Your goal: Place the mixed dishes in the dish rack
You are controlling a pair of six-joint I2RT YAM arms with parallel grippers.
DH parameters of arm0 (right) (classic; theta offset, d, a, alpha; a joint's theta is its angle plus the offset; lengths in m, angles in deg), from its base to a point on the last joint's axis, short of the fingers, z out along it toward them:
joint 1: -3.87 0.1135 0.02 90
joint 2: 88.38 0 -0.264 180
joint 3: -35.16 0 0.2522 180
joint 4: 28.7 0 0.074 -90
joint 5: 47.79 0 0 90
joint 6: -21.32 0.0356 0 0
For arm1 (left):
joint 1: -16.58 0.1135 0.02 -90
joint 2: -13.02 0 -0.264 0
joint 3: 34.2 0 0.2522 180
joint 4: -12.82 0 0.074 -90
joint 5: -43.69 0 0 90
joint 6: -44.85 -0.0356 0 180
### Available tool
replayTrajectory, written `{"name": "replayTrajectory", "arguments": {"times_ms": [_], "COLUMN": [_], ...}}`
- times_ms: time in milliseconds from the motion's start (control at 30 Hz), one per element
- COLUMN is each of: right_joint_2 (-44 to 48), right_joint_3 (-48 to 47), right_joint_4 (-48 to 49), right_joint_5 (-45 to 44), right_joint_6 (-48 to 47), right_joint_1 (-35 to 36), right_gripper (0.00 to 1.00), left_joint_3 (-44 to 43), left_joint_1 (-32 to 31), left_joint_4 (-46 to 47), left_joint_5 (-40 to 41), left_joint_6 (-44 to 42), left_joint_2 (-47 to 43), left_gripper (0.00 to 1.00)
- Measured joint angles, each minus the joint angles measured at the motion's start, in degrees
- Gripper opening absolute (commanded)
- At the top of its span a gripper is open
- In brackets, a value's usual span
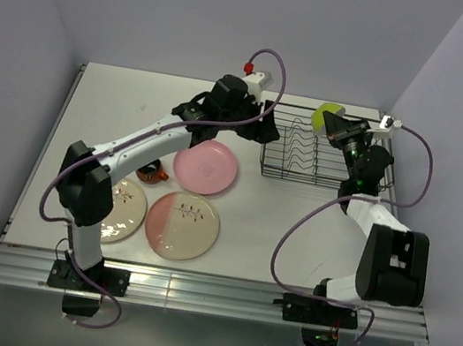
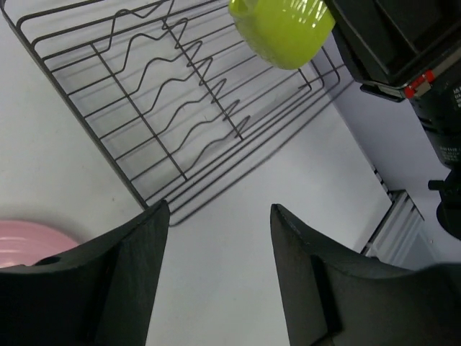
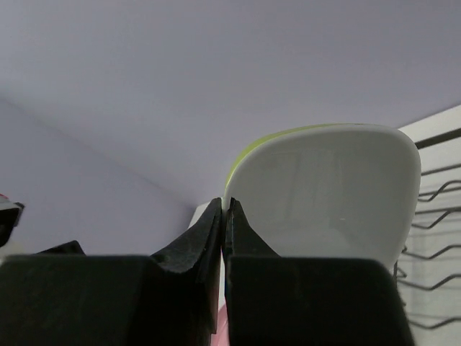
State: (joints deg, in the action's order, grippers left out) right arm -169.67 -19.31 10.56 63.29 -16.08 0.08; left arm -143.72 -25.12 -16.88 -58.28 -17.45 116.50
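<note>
Two grippers noted: my right gripper [image 3: 224, 205], the nearer arm, is clamped on the lime-green bowl [image 1: 325, 116] by its rim, over the upper edge of the dish rack [image 1: 302, 154], whose long axis runs left-right directly below; my left gripper [image 2: 220, 209] hangs part-open, empty.

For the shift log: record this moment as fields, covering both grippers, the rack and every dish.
left gripper: open, empty, between the plain pink plate and the rack's left end
right gripper: shut on the rim of the lime-green bowl, held above the middle of the rack's far edge
dish rack: far right of the table, no dish seen in it
plain pink plate: flat, left of the rack
pink-and-cream plate: flat, nearer the arm bases
yellow-and-cream plate: flat, partly hidden by the left arm
orange-red cup: among the three plates
</note>
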Motion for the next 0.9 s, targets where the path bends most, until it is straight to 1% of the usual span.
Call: {"name": "replayTrajectory", "arguments": {"times_ms": [67, 100, 167, 200, 267, 300, 333, 400, 433, 633, 767, 900], "right_joint_2": [-3.7, -6.0, -9.9, -11.9, -15.1, -16.4, -17.2, -18.2, -18.5, -19.8, -20.2, -21.3], "right_joint_3": [-0.2, -0.4, -1.0, -1.3, -2.1, -2.5, -2.6, -2.7, -2.8, -4.3, -4.7, -5.8], "right_joint_4": [4.7, 6.7, 9.2, 10.4, 12.2, 12.8, 13.4, 14.6, 15.0, 16.3, 15.4, 13.7], "right_joint_5": [0.3, 0.4, 0.5, 0.5, 0.2, -0.4, -0.8, -2.1, -2.6, -7.5, -12.2, -16.4], "right_joint_6": [1.0, 1.5, 2.1, 2.5, 3.1, 3.2, 3.3, 3.6, 3.5, 3.4, 3.3, 3.3], "right_joint_1": [-1.2, -1.8, -2.7, -3.0, -3.5, -3.6, -3.6, -3.6, -3.6, -3.5, -3.5, -3.5], "right_gripper": [0.00, 0.00, 0.00, 0.00, 0.00, 0.00, 0.00, 0.00, 0.00, 0.00, 0.00, 0.00], "left_joint_3": [-2.1, -2.6, -2.7, -2.7, -2.8, -3.0, -3.3, -3.5, -3.5, -5.7, -8.3, -8.6], "left_joint_1": [0.6, 0.9, 1.4, 1.7, 2.1, 2.3, 2.4, 2.4, 2.5, 2.4, 2.5, 2.5], "left_joint_4": [0.8, 1.4, 1.9, 2.0, 2.0, 2.0, 1.9, 2.0, 2.0, 3.5, 4.3, 4.3], "left_joint_5": [-0.8, -1.2, -1.9, -2.3, -2.4, -2.4, -2.3, -2.2, -2.2, -2.2, -2.1, -1.2], "left_joint_6": [0.2, 0.5, 0.7, 0.9, 1.2, 1.4, 1.7, 1.8, 1.9, 1.9, 1.9, 2.0], "left_joint_2": [3.5, 5.2, 7.5, 8.9, 10.9, 11.8, 12.7, 13.7, 13.9, 14.5, 15.3, 15.8], "left_gripper": [0.54, 0.49, 0.43, 0.38, 0.30, 0.21, 0.14, 0.04, 0.01, 0.00, 0.00, 0.00]}}
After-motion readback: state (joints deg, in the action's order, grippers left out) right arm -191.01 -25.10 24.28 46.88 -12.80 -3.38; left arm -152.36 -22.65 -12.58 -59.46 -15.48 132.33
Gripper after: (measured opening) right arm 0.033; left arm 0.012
